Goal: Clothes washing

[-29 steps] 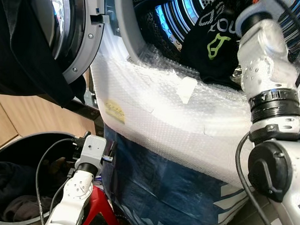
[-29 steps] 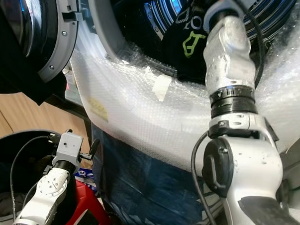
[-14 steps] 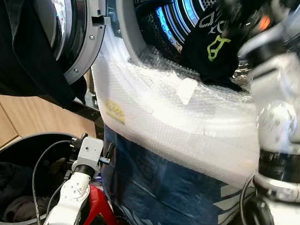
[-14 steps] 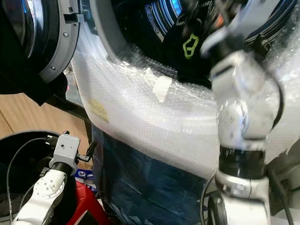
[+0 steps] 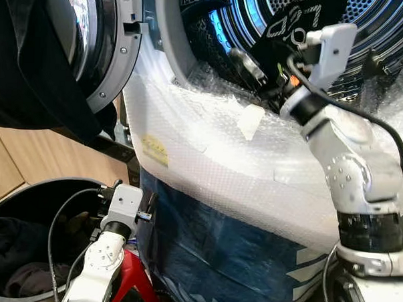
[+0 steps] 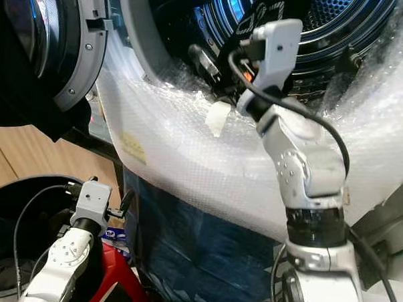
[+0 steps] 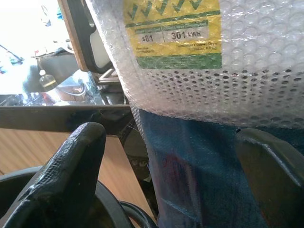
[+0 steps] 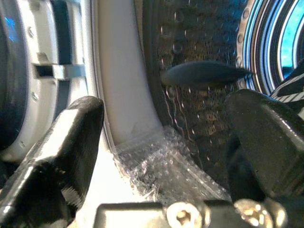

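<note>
The washing machine's drum [image 5: 261,13] stands open, lit blue inside. A black garment with pale lettering [image 5: 287,24] lies inside it. My right gripper [image 5: 258,73] is at the drum's mouth, just above the bubble-wrapped lip, pointing toward the grey door seal [image 8: 123,95]. Its fingers [image 8: 71,137] are open with nothing between them. My left gripper [image 5: 147,203] hangs low beside the dark laundry basket [image 5: 26,183], open and empty, facing the machine's front [image 7: 190,95].
The round door [image 5: 106,46] is swung open to the left with a black cloth [image 5: 31,63] draped over it. Bubble wrap [image 5: 215,151] covers the machine's front, blue fabric [image 5: 218,238] below it. Dark clothes [image 5: 10,249] lie in the basket. A red stool [image 5: 132,285] is under my left arm.
My right arm has bent over, bringing its gripper down to the drum's lip. The black garment that hung over the lip now lies further back in the drum. The left arm has barely moved.
</note>
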